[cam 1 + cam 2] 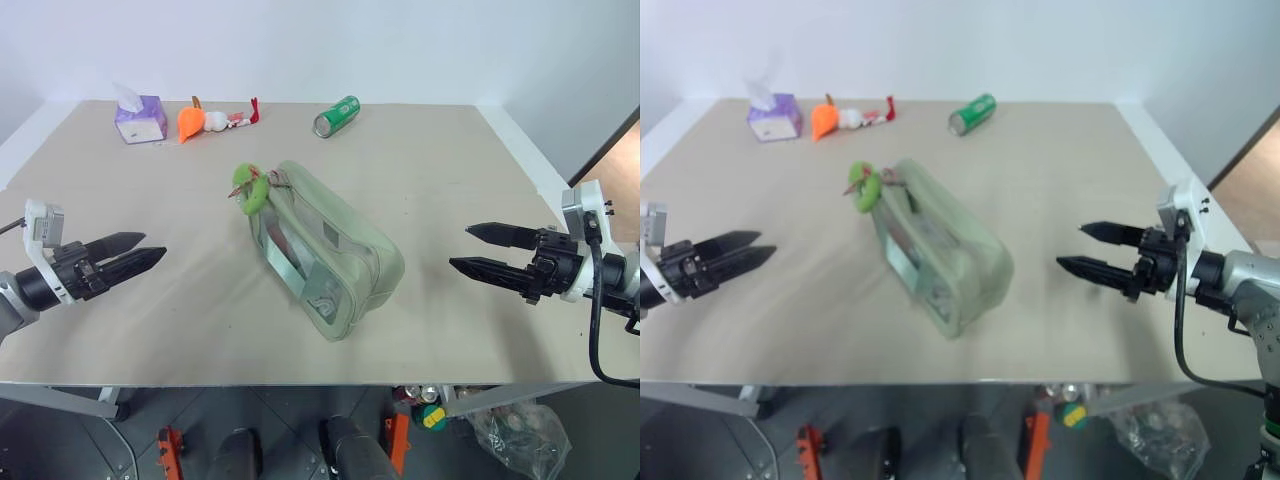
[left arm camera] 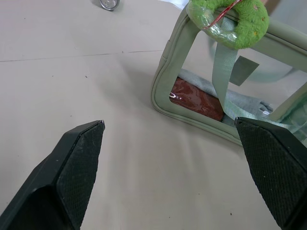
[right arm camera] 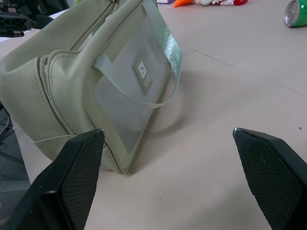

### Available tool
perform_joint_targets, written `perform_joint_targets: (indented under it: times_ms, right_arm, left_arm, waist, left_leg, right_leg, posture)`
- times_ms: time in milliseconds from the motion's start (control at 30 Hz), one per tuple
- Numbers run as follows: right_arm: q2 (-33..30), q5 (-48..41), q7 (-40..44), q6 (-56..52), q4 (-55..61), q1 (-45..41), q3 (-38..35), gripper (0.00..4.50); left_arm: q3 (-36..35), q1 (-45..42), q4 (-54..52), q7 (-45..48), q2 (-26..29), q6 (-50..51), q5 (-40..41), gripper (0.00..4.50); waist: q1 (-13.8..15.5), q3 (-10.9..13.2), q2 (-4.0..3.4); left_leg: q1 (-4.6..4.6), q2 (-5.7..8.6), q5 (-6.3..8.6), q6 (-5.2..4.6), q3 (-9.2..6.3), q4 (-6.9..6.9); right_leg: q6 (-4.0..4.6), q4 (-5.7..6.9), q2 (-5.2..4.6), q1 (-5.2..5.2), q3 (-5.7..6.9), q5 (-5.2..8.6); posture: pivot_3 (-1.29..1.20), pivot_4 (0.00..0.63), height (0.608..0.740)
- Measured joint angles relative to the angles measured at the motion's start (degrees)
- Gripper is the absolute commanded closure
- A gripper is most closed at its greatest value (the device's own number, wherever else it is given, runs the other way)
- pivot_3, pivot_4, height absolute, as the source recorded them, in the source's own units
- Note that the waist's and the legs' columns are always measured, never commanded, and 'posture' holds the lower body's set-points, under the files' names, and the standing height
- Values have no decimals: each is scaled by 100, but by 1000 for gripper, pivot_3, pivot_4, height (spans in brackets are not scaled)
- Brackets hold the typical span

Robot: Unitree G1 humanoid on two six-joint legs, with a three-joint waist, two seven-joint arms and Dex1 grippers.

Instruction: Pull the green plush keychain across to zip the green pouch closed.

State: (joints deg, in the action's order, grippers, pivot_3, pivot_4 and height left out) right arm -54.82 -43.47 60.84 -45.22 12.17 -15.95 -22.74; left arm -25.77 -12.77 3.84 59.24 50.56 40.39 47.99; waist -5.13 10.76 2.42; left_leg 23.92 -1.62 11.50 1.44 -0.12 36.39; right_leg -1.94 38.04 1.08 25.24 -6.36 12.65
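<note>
You've got the green pouch [image 1: 325,252] lying diagonally in the middle of the worktop [image 1: 480,170], one end angled toward the far left and the other toward you, and that suits the job: the zipper line along the top runs away from you, so a pull has a clear lane. The green plush keychain [image 1: 249,187] sits right at the far end of the pouch, resting on the top edge by the strap, which tells you the slider is likely parked at that end and the full run of zipper looks not yet closed. Your left tool [image 1: 128,254] hangs out to the left of the pouch, well apart from it, fingers spread wide and gripping nothing, pointing roughly level in toward the pouch's side. Your right tool [image 1: 490,249] mirrors it on the right, also spread open and empty, aimed inward with a slight downward tilt. Neither is touching anything. From the left wrist view the keychain and the clear side panel sit just ahead of the left fingers, so that arm looks better placed for the plush, with the right free to steady the near end.
</note>
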Motion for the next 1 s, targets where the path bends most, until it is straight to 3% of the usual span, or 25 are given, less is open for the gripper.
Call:
perform_joint_targets:
  times_ms: [67, 167, 233, 467, 567, 733, 900, 1000]
  right_arm:
    - [9, -4, -53, -54, -19, -77, 38, 73]
    - [147, 0, -750, -639, -256, -1851, 727, 73]
    - [140, -91, -897, -917, -176, -2540, 913, 73]
    - [134, -694, -695, -1595, 303, -2632, 1223, 73]
    - [454, -1584, -749, -2178, 792, -3016, 1354, 73]
    - [460, -2406, -753, -2624, 1065, -3024, 1390, 73]
    - [407, -2462, -799, -2638, 1227, -3080, 1607, 73]
    - [371, -2005, -902, -2562, 1293, -3181, 2135, 73]
  left_arm:
    - [-7, 4, -5, -22, 0, 9, -1, 0]
    - [103, -290, -287, -219, -160, 11, 7, 0]
    - [99, -476, -587, -265, -202, 9, 164, 0]
    - [59, -475, -1042, -258, -245, 157, 510, 0]
    - [120, -477, -1424, -207, -244, 279, 718, 0]
    - [119, -465, -1577, -160, -244, 344, 828, 0]
    - [167, -434, -1659, -160, -251, 341, 827, 0]
    - [289, -435, -1714, -161, -296, 336, 827, 0]
  waist:
    - [-3, 0, 0]
    - [-79, 30, -24]
    - [-65, 23, -9]
    - [44, 12, 8]
    - [44, 13, 8]
    - [90, 12, 8]
    - [88, 12, 8]
    - [81, 12, 8]
  left_leg:
    - [-1, 0, 0, 0, 0, 0]
    - [-5, 1, -15, -4, 25, 9]
    - [-5, -7, -18, -6, 15, 7]
    - [32, -5, 0, -1, 5, -1]
    - [32, -5, 5, -4, -1, 0]
    - [32, -3, 4, -4, -15, 11]
    - [31, -3, 3, -4, -8, 24]
    - [28, -6, 1, -3, -4, 25]
  right_leg:
    - [0, 0, 0, -1, 0, 0]
    - [-2, 4, -6, 11, -13, -33]
    - [1, 3, -2, 5, 0, -32]
    - [-37, 3, -8, 18, 10, -4]
    - [-34, 2, -9, 17, 16, 0]
    - [-34, 3, -10, 7, 30, 1]
    - [-27, 3, -14, 6, 30, -7]
    - [-19, 4, -13, 7, 31, -9]
  posture:
    - [0, 150, 740]
    - [0, 150, 740]
    - [0, 150, 740]
    - [0, 150, 740]
    - [0, 150, 740]
    - [0, 150, 740]
    - [0, 150, 740]
    - [0, 150, 740]
